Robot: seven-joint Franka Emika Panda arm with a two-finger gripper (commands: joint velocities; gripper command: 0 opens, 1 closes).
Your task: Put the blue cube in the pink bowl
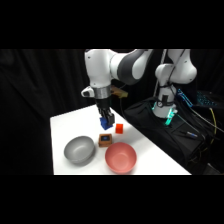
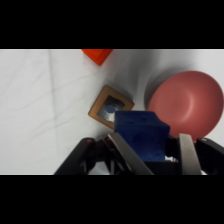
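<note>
Wrist view showed the blue cube (image 2: 142, 136) clamped between the two jaws of the gripper (image 2: 150, 150), its near corner turned toward the camera, so the jaws were narrowed to the cube's width and holding it. Below and beyond it lay the pink bowl (image 2: 187, 102), off to the right in that view, its hollow open and nothing in it. A brown block (image 2: 111, 106) with a blue mark on top sat on the worktop (image 2: 45, 100) just past the cube, and a corner of the red cube (image 2: 97, 54) showed at the upper edge.

From the side, the arm (image 1: 107, 67) came down from above with the gripper (image 1: 105, 121) carrying the blue cube (image 1: 105, 122) clear of the worktop (image 1: 65, 125), above the brown block (image 1: 104, 139) and beside the red cube (image 1: 119, 128). The pink bowl (image 1: 120, 157) stood nearer the camera, with a grey bowl (image 1: 79, 149) to its left in that picture.

The cube appeared to be held aloft so that it could pass over the brown block without knocking it. Judging by the layout, the lift was done and the carry to the pink bowl was in hand; the gripper was not yet over the rim, so the release seemed some way off. The likeliest slip would be dropping short, onto the block or the rim.
</note>
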